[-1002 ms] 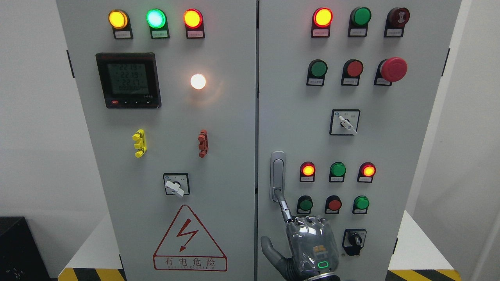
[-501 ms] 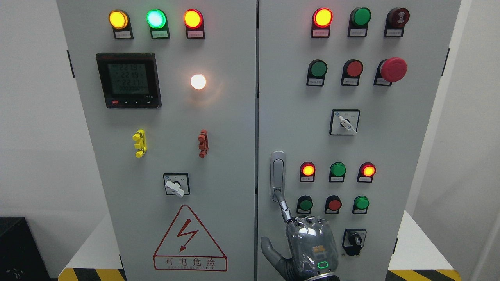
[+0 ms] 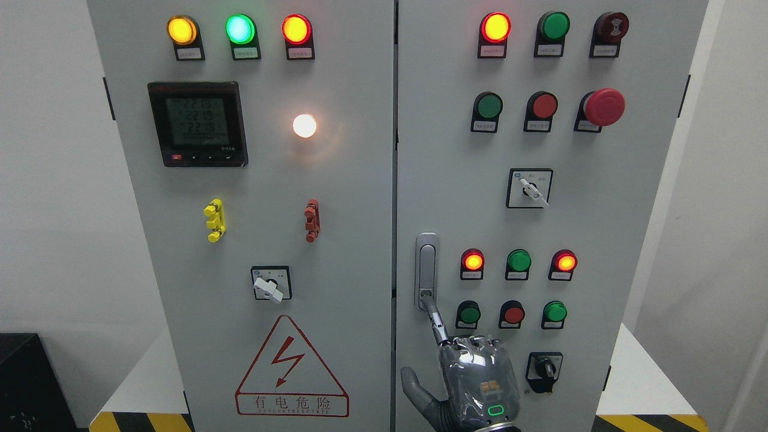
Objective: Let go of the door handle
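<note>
White walls flank a tall grey metal control cabinet (image 3: 336, 198) with two doors, standing on a white base edged with yellow and black hazard stripes (image 3: 141, 421). On the left door sit three lit round lamps, a black-framed digital meter (image 3: 197, 123), a glowing white lamp (image 3: 304, 125), a yellow clip (image 3: 214, 220), a red-brown clip (image 3: 312, 220), a small rotary switch (image 3: 271, 284) and a red triangular electrical warning sign (image 3: 291, 369). On the right door are rows of red and green round buttons and lamps, a large red mushroom stop button (image 3: 604, 106), and two more selector switches.

Near the right door's left edge, at mid-height, the slim silver vertical door handle (image 3: 426, 270) lies flat in its recess. From the bottom edge, right of the middle, rises the right hand (image 3: 471, 381), grey and silver with a green light on its back. Its index finger (image 3: 437, 321) is stretched upward, the tip at the handle's lower end; whether it touches cannot be told. Its thumb juts out to the left, and the other fingers are folded at the knuckles, holding nothing.
</note>
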